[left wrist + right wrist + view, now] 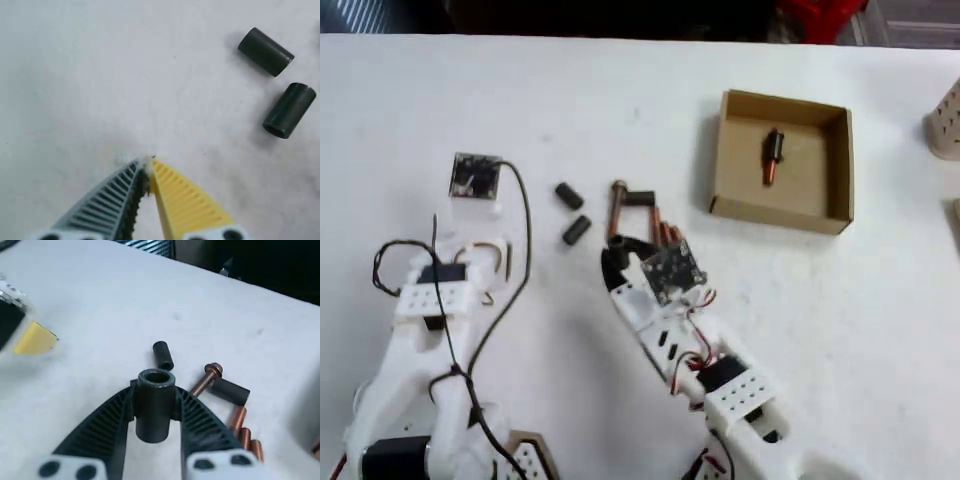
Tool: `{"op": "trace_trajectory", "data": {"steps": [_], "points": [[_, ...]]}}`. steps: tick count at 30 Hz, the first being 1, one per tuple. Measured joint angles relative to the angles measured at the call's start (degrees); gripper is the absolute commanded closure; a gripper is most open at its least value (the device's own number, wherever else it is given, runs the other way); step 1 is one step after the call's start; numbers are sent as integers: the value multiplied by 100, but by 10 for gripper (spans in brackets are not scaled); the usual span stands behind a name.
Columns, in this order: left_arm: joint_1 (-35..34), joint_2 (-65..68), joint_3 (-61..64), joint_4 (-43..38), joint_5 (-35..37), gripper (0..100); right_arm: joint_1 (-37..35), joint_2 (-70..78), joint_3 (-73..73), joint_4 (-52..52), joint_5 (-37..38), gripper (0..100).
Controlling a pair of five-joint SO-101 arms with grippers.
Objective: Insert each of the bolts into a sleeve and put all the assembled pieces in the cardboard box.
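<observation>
I can see the right gripper (154, 391) pinching a black sleeve (152, 415) between its two dark ribbed fingers. The sleeve stands up with its open hole on top. It is a short, dark tube with a smooth side. Just past it on the white table (620, 90) lies a long copper bolt (204, 382) with a round head, and another sleeve (230, 391) lies against that bolt. A few more copper bolts (244, 432) lie side by side, close to the right gripper. The left gripper (149, 164) has its grey finger and its yellow finger pressed together at the tips, with nothing between them, and it points down at bare table. Two loose sleeves (265, 51) lie near it, on the side toward the other arm. They are close to each other but not touching, and both lie on their sides. The cardboard box (783, 105) sits well apart from both grippers, farther back on the right arm's side. Inside it lies one finished piece (772, 158), a copper bolt with a black sleeve round it.
</observation>
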Motion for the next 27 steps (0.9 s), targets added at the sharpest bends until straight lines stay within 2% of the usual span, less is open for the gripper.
{"op": "trace_trajectory", "data": {"steps": [9, 16, 20, 23, 27], "points": [[141, 0, 0, -70, 0, 976, 88, -18, 35, -360, 0, 981], [1046, -211, 0, -554, 0, 969, 536, -18, 202, -360, 0, 981], [1705, -457, -88, -607, 0, 861, 633, -18, 264, -360, 0, 981], [2251, -457, -105, -624, 325, 793, 712, -35, 264, -369, 0, 981], [2514, -79, -510, -624, 774, 823, 905, -53, 264, -369, 0, 981]]}}
